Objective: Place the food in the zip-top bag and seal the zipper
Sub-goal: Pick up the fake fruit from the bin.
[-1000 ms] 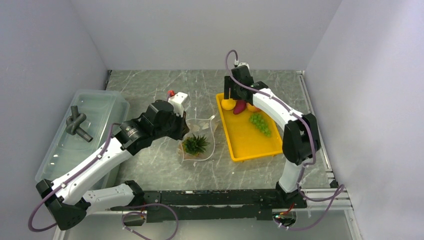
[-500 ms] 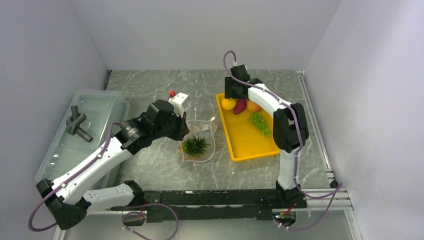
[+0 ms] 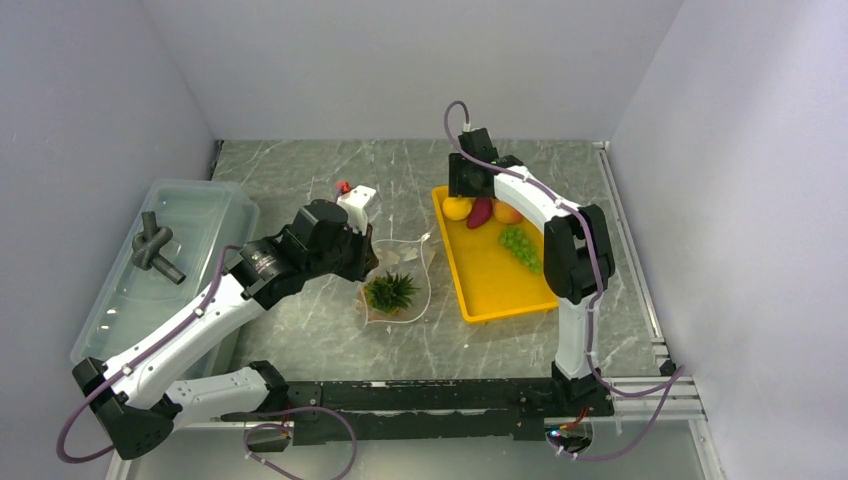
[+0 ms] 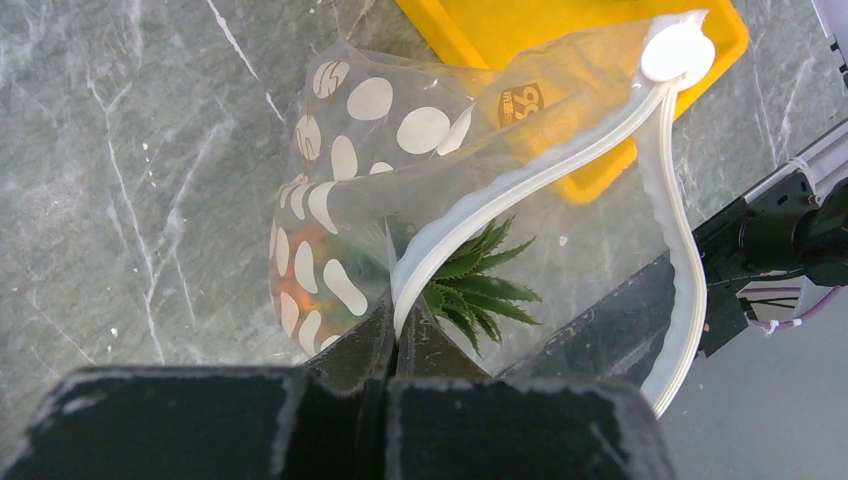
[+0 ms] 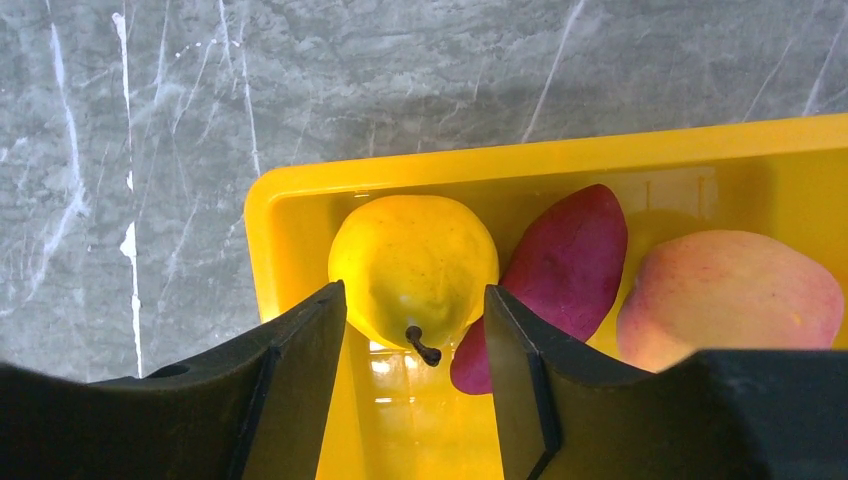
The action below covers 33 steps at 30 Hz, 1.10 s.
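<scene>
Starting at the left of the worktop (image 3: 320, 170), a translucent lidded bin (image 3: 205, 215) carries a black knotted pipe piece (image 3: 153, 248) on its lid. Beside it the left arm reaches toward the middle. Its left end effector (image 4: 392, 345) has its jaws pressed together, pinching the zipper (image 4: 560, 165) where that whitish strip meets the film of the zip-top bag (image 4: 400, 125).

The bag lies on the worktop between the two arms, just beside the yellow tray (image 3: 500, 290). It is clear, crinkled plastic printed with white round dots. Its mouth gapes: one side of the zipper runs from the pinch up to a white round slider (image 4: 678, 52), and the other side curves away in a wide loop. Inside the bag sits the pineapple (image 4: 470, 285). Its green spiky crown points at the opening, and its orange body shows through the dotted film.

Further right, the tray holds the remaining food. In its far left corner is a yellow fruit (image 5: 412, 262) with a short dark stem. A dark red-purple piece (image 5: 560, 270) leans against it, a peach-coloured fruit (image 5: 725, 290) comes next, and a green grape bunch (image 3: 521, 246) lies nearer the arms.

The right end effector (image 5: 415, 300) hangs over that corner with its jaws apart, one finger on either side of the yellow fruit. Whether the fingers touch the fruit cannot be told.
</scene>
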{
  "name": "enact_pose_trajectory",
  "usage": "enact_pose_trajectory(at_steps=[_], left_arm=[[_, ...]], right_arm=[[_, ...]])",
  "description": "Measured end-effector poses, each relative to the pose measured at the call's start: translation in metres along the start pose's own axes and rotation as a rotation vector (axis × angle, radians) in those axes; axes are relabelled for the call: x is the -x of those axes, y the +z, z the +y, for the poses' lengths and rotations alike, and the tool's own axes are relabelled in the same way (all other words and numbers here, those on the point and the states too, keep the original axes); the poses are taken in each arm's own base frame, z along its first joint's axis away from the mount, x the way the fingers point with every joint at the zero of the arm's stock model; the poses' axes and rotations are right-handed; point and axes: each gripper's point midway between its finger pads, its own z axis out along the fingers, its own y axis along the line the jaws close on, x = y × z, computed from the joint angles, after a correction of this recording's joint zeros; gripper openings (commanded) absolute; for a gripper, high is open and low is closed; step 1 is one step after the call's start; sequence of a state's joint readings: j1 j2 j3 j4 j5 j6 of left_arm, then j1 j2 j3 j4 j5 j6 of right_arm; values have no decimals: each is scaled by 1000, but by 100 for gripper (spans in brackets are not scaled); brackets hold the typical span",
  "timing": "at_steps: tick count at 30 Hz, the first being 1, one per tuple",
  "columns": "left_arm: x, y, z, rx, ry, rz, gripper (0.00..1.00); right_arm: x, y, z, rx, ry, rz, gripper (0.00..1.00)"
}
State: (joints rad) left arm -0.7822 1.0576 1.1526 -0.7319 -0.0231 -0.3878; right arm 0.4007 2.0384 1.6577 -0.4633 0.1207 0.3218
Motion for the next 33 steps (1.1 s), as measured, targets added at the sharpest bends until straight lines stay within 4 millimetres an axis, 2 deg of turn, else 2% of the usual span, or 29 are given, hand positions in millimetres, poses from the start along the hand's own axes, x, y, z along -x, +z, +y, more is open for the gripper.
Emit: enact_pose_trajectory(at_steps=[4,10,19,23,28,33], left_arm=[[0,0,0,0,-1,0,0],[0,0,0,0,-3,0,0],[0,0,0,0,-3,0,0],[0,0,0,0,-3,0,0],[0,0,0,0,-4,0,0],[0,0,-1,0,-18,0,0]], right_arm=[[-1,1,0,0,0,2,49],[-7,6,-1,-6,0,21,46],[-9,9,-1,-4,4,25,2],[-10,8,-1,-5,10,26,0],[-11,-8,-4,-8,9,20,0],[6,-52,-3,-4,8,-58,0]])
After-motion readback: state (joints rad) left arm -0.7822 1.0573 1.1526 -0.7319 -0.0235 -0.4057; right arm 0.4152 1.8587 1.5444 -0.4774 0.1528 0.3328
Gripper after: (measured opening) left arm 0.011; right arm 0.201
